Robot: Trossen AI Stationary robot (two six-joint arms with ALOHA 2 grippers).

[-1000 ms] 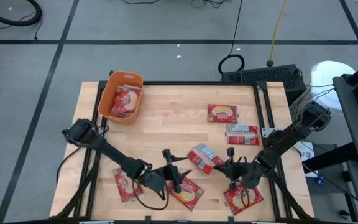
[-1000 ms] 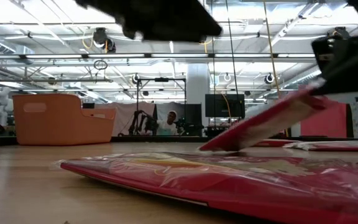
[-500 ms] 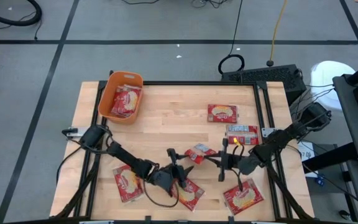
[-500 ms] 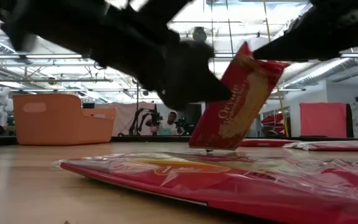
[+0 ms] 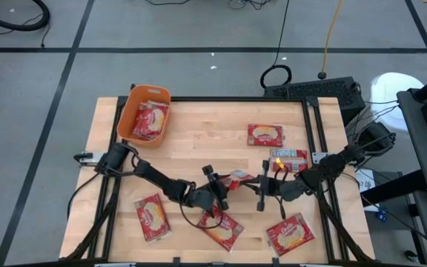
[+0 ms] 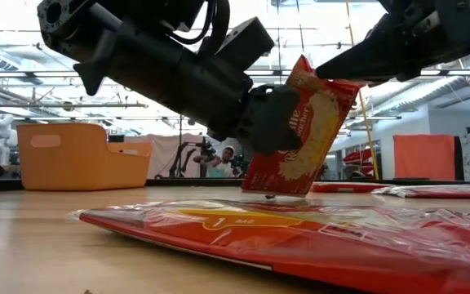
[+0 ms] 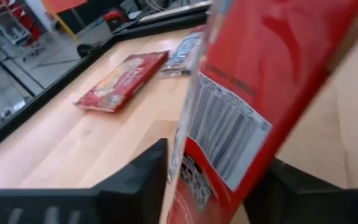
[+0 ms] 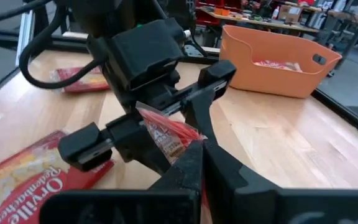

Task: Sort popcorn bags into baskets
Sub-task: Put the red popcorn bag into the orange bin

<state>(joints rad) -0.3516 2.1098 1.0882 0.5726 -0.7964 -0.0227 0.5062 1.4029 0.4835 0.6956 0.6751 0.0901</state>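
One red popcorn bag (image 6: 300,135) hangs nearly upright over the table's middle, with my right gripper (image 8: 197,163) shut on it. My left gripper (image 5: 221,190) has come in from the left and stands open, one finger (image 7: 143,177) on each side of the bag (image 7: 260,81). Other popcorn bags lie flat on the table: two at the right (image 5: 265,135) (image 5: 289,159) and three along the near edge (image 5: 152,217) (image 5: 222,228) (image 5: 291,233). The orange basket (image 5: 133,105) stands at the far left with bags (image 5: 151,120) inside. My right gripper pinches the bag's upper corner (image 6: 333,80) between its two fingers, coming from the table's right and slanting down. The bag hangs tilted below the fingers, its lower end (image 6: 269,189) at the table top; whether it rests there I cannot tell. My left gripper has the bag slantwise between its fingers; whether they touch it I cannot tell.
A large bag (image 6: 300,237) lies flat close in front of the low camera. A black frame rail (image 5: 313,133) runs along the table's right side. Bare wood (image 5: 206,137) lies between the basket and the right-hand bags.
My right gripper has raised the bag off the table and swung it toward the table's left, tipping it from a low slant to nearly upright. My left gripper has gone right and down toward the bag, and its fingers now stand around it.
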